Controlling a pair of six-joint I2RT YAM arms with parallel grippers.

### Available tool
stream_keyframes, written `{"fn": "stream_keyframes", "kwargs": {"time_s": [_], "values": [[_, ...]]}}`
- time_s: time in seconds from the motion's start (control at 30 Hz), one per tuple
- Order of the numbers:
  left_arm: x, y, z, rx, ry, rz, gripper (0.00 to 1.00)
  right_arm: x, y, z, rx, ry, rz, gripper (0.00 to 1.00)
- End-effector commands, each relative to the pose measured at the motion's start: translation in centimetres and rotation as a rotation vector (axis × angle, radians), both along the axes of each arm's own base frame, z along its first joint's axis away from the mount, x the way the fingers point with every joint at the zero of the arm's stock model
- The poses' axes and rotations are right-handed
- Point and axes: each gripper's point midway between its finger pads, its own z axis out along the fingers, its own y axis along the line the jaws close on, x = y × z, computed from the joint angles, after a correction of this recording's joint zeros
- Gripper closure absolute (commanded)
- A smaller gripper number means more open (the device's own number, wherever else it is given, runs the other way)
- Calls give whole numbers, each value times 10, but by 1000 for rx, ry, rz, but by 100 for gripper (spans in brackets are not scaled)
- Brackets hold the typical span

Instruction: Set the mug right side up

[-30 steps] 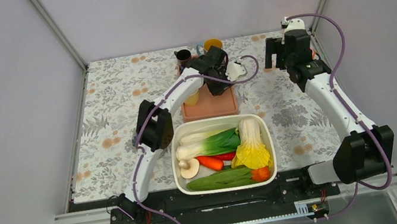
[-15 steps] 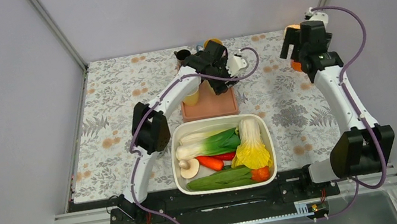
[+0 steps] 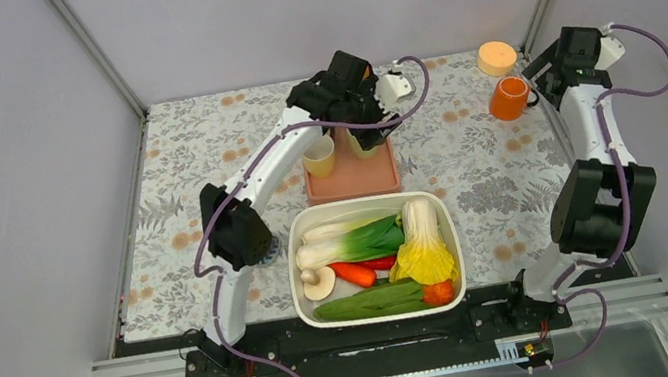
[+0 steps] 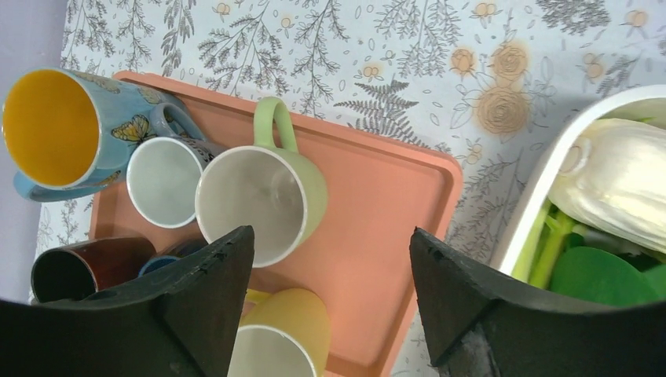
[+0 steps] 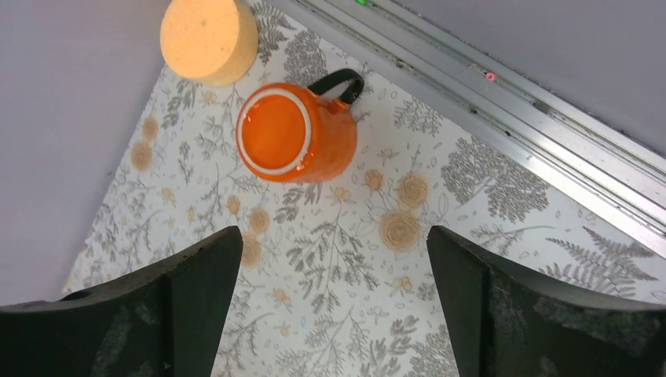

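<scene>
An orange mug (image 3: pixel 508 98) with a black handle stands upside down on the floral cloth at the far right. In the right wrist view (image 5: pixel 294 133) its flat base faces up. My right gripper (image 3: pixel 546 72) is open and empty. It hovers beside the mug on the right and is not touching it. In the right wrist view its jaws (image 5: pixel 334 306) frame bare cloth below the mug. My left gripper (image 3: pixel 321 97) is open and empty above the pink tray (image 3: pixel 354 180) of mugs, and its jaws show in the left wrist view (image 4: pixel 330 306).
The tray (image 4: pixel 385 204) holds several upright mugs: green (image 4: pixel 263 200), yellow (image 4: pixel 287 334), blue butterfly (image 4: pixel 63 133), small white (image 4: pixel 165 181), dark brown (image 4: pixel 86 267). A round yellow sponge (image 3: pixel 496 55) lies behind the orange mug. A white bin (image 3: pixel 376 258) of vegetables sits near the front. The frame rail runs close on the right.
My right arm has swung to the right, so the orange mug and sponge now show uncovered. My left gripper has risen over the tray.
</scene>
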Motion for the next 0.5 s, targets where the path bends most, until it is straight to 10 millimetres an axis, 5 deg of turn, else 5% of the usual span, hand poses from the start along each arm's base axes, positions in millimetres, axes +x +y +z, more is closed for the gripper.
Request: {"fn": "stream_keyframes", "kwargs": {"time_s": [0.0,0.27,0.47], "values": [[-25,13,44,-76,30,-11,24,30,-15,15,60,-83,-80,4],[-44,44,37,-34,103,11,23,77,-20,-32,307,-102,-131,15],[-43,55,37,-40,123,39,23,88,-24,-74,360,-50,-189,27]]}}
